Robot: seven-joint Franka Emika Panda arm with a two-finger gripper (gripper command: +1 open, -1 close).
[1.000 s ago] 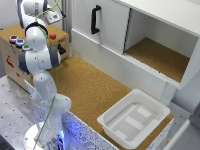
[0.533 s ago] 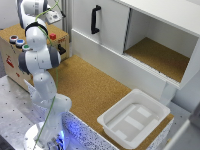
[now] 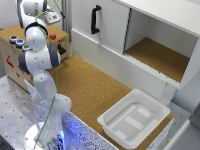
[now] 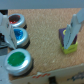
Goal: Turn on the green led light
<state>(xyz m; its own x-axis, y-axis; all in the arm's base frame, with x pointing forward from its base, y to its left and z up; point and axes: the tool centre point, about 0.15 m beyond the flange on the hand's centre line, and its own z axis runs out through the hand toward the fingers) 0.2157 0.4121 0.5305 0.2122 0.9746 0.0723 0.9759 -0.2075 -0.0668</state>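
Wrist view shows the round, pale-rimmed green led light (image 4: 18,60) on cork, gripper (image 4: 40,27) spread wide.

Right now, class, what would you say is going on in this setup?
A white robot arm is reaching over a cork-topped wooden box that carries three round buttons. The wrist view looks down on them: the green led light, a blue button and a red button. The pincer stands open above the box top, its fingers on either side of the picture, touching nothing. Whether the green light is lit cannot be told. A white tray sits unused on the cork table.
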